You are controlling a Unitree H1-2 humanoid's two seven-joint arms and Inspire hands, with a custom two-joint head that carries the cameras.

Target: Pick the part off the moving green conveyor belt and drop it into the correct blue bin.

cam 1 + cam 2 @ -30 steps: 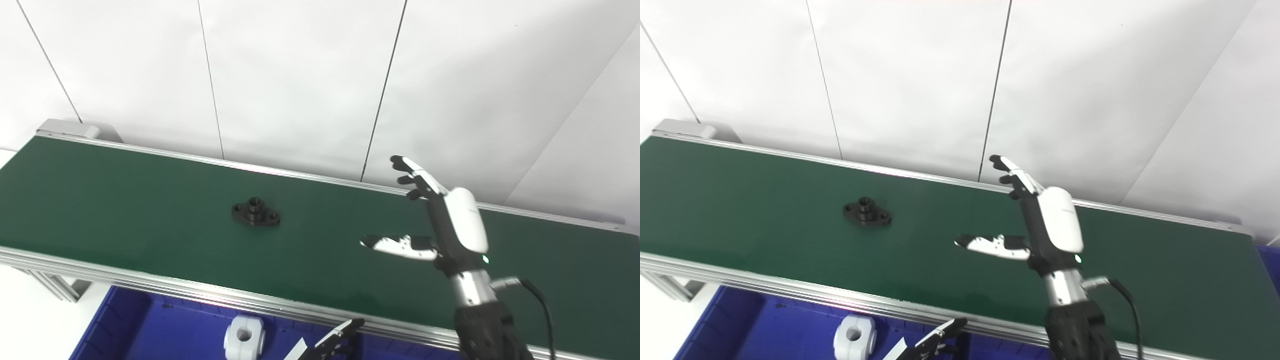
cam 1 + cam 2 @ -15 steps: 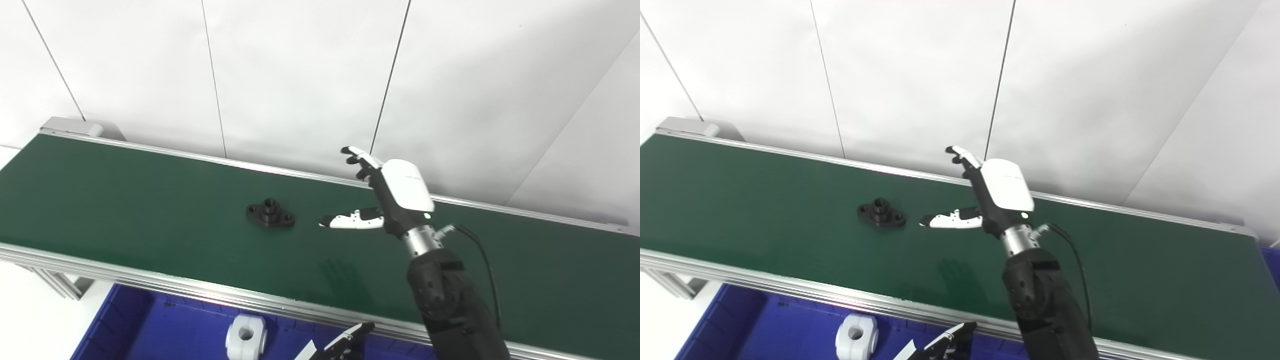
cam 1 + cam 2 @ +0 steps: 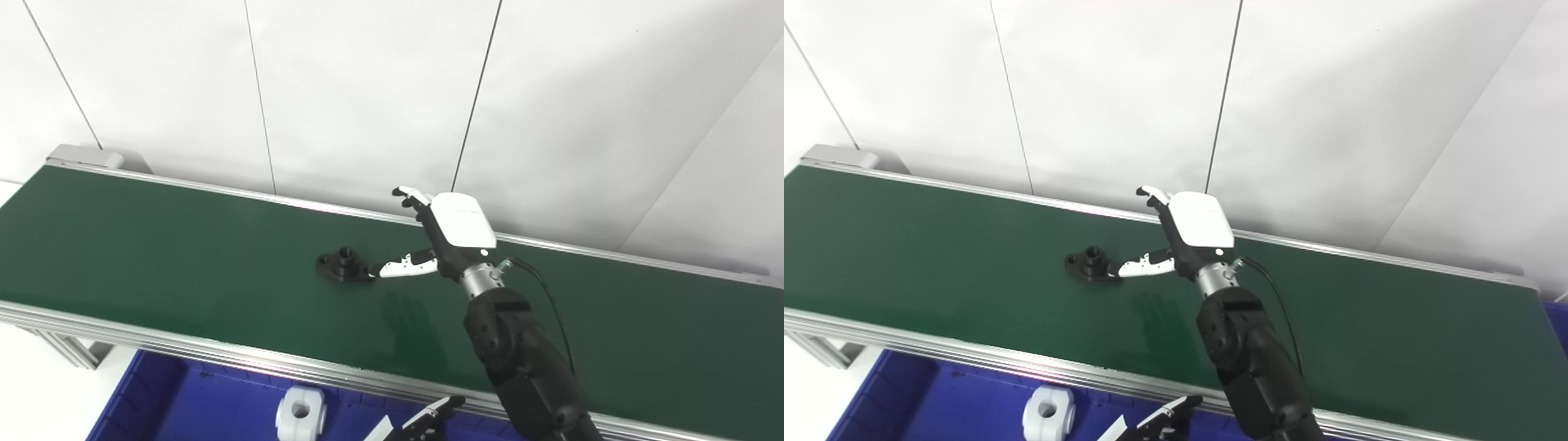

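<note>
Black part (image 3: 343, 264) lies at open right hand's (image 3: 450, 236) thumb tip, seemingly touching.

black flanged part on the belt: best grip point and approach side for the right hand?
Likely the raised center boss of the black part, pinched from above. It lies flat on the green belt, its thin flange ears giving little edge, while the boss stands proud. The right hand is open on its right, thumb tip at the near ear, so come in from that side.
</note>
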